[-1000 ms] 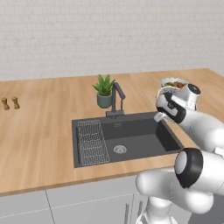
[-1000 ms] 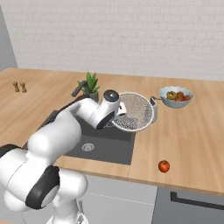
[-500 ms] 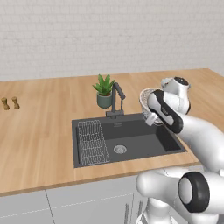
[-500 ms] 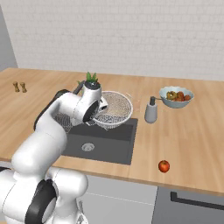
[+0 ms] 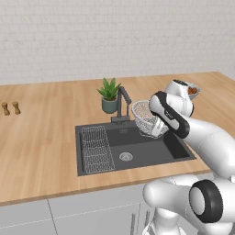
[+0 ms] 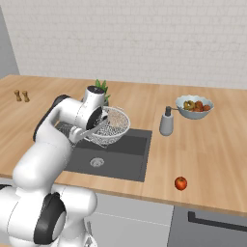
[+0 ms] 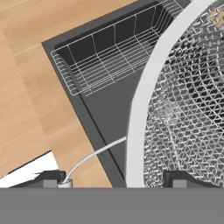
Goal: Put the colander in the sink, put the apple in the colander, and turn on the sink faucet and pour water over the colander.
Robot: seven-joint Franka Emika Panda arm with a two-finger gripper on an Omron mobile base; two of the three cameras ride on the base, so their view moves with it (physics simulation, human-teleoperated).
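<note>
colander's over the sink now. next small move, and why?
Probably lower it straight down into the basin, then release. The gripper holds the colander by its rim, tilted and hanging above the open right part of the sink, clear of the wire rack on the left. The apple waits on the counter.

A kitchen, made by a computer.

A long wooden counter (image 5: pixel 41 137) runs under a white brick wall (image 5: pixel 92 36). A dark sink (image 5: pixel 133 149) is set into the wood, with a wire rack (image 5: pixel 97 149) inside it and a dark faucet (image 5: pixel 122 105) at its 12 o'clock. A small green plant (image 5: pixel 109 95) stands just beside the faucet. A bowl of fruit (image 6: pixel 194 106), a soap bottle (image 6: pixel 167 123) and a red apple (image 6: pixel 181 183) sit on the counter. Grey cupboard doors (image 5: pixel 69 215) are below.
</note>
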